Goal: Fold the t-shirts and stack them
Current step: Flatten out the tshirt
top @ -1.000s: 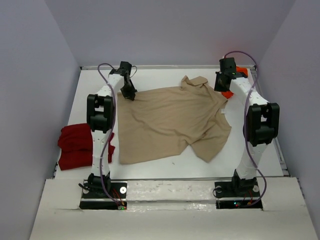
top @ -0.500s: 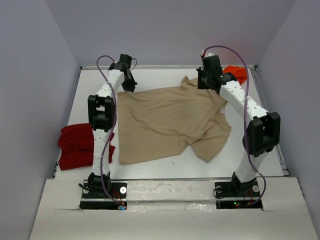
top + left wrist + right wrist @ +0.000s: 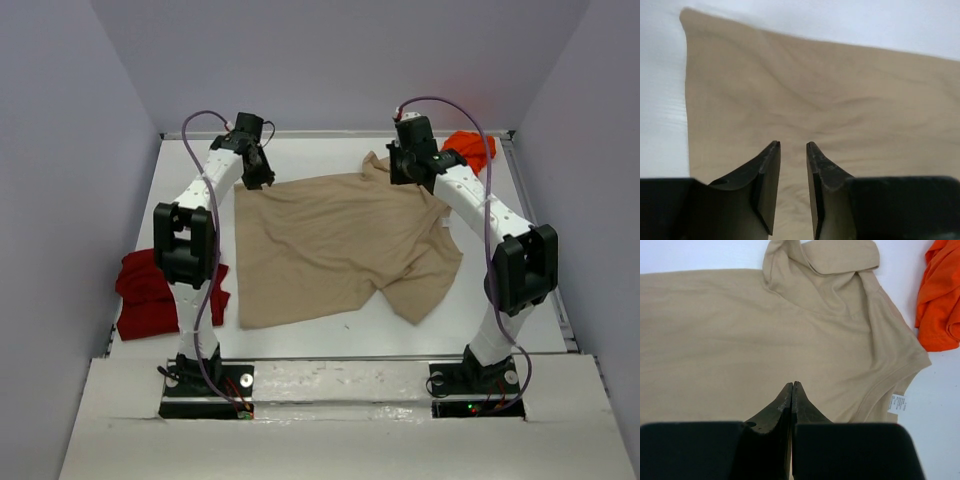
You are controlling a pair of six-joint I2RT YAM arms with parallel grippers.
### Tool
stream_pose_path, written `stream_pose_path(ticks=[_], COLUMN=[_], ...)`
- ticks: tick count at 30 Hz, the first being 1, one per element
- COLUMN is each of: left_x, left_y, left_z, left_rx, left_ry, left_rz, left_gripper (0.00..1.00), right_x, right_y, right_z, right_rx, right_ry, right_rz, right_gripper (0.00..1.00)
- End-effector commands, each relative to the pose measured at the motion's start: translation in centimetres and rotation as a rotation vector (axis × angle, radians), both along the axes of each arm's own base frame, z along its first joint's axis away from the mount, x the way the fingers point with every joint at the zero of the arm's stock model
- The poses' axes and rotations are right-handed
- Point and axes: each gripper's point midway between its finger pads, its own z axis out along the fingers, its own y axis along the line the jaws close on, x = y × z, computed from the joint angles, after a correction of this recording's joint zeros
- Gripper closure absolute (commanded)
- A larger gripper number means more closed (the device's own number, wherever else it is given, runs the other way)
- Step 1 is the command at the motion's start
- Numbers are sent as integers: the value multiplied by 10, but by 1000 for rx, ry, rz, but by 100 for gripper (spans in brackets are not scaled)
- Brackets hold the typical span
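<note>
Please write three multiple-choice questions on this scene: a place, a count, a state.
1. Where does the dark red t-shirt lie? A at the table's left edge; B at its far right corner; C in its middle.
2. How many t-shirts are visible? A two; B three; C four.
3. The tan t-shirt is: A spread out; B folded small; C lifted off the table.
1 A: it lies bunched at the left edge. 2 B: tan, dark red and an orange t-shirt. 3 A: it lies open and flat.
</note>
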Motion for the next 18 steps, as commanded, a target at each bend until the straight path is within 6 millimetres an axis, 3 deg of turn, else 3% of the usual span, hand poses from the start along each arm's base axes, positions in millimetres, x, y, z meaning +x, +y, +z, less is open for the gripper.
stream_pose_path(ticks=[1, 3, 4, 6, 14, 15, 18], left_x=[7, 1, 0, -2, 4, 2, 8], left_y=[2, 4, 6, 6, 15, 18, 24], left_z=[42, 37, 34, 27, 6, -6, -17], left_rx=[6, 10, 18, 25, 100, 126, 169], left_ry=[-121, -107, -104, -84, -10, 31, 64], left_rz=[0, 2, 5, 2, -3, -3, 8], left_gripper=[61, 65, 81, 99, 100, 100, 100], right_x=[-2, -2, -2, -3, -5, -6, -8], right_y=[4, 3, 2, 2, 3, 4, 6], right_z=[8, 12, 15, 18, 16, 17, 18], right_rx=[-21, -25, -25, -24, -16, -15, -21], right_ry=[-31, -41, -49, -54, -48, -48, -52], right_rz=[7, 7, 4, 8, 20, 23, 29], right_gripper=[100, 100, 100, 100, 100, 100, 100])
